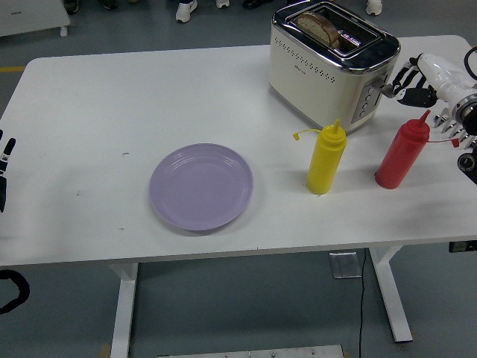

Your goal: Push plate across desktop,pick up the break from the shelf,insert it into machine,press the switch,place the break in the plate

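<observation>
Where the broad white rectangular desk [112, 97] fills most of the head view, its near edge runs along the lower part of the picture and its white metal legs show beneath. On its far right part stands the cream and chrome two-slot toaster [332, 63], its control panel facing the right side of the desk. A browned slice of bread [322, 25] sits up out of the slot on the toaster's near side, its top edge above the chrome rim. The round lilac plate [201, 186] lies flat near the middle of the desk, well apart from the toaster and with nothing on it. Between plate and toaster, nearer the toaster, stands the yellow plastic squeeze bottle [326, 159], upright, its cap hanging open on a strap. To its right stands the red plastic squeeze bottle [402, 152], also upright. The right hand [417, 78], white-backed with black fingers [406, 82], hovers at the toaster's right end just beyond the red bottle's tip; the fingers are loosely curled toward the panel and grasp nothing, and I cannot tell whether they touch the toaster. The left hand [4, 171] rests at the picture's left edge, only a sliver showing, so its fingers cannot be judged.
</observation>
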